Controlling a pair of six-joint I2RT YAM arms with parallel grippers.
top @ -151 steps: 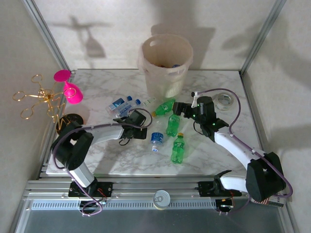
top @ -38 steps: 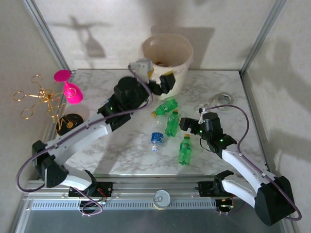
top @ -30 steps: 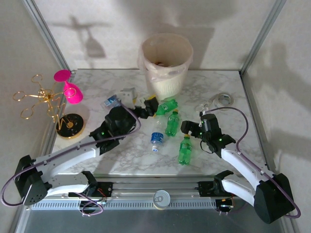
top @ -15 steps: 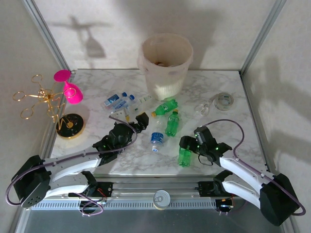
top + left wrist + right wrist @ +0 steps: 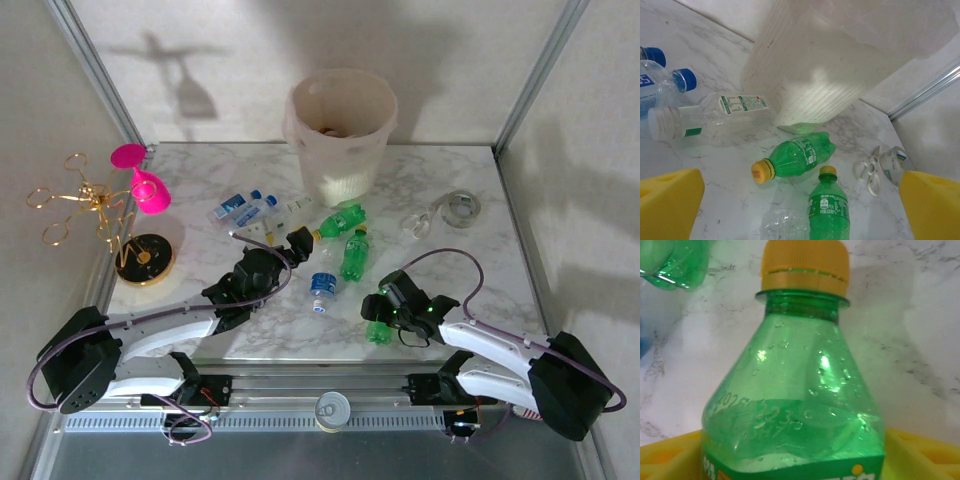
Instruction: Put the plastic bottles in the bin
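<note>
- Over the last second or so the left gripper (image 5: 297, 241) had come down from the rim of the bin (image 5: 340, 170) to well above the marble table (image 5: 500, 270). The right gripper (image 5: 376, 310) had come down from above the nearest green bottle (image 5: 378, 331) onto its body.
- From where I stood, the right pincer was closing on that bottle. Its yellow pads (image 5: 670, 452) were on both sides below the shoulder, and the yellow cap (image 5: 805, 265) pointed away from the wrist.
- The left pincer gaped wide and held nothing, its yellow fingertips (image 5: 667, 205) far apart.
- Ahead of it the far green bottle (image 5: 800, 157) lay on its side near the foot of the bin, with the middle green bottle (image 5: 827, 210) just beside it.
- A crushed clear bottle (image 5: 322, 285) with a blue label lay beside the middle green bottle, towards the left arm.
- Two blue-capped clear bottles (image 5: 243, 208) and a white-capped clear bottle (image 5: 710, 117) lay together on the table, left of the bin.
- The bin stood at the table's far edge, lined with a translucent bag. What lay inside it I could not make out.
- A pink goblet (image 5: 148, 188) sat at the far left corner, and a tape ring (image 5: 462, 207) off to the right.
</note>
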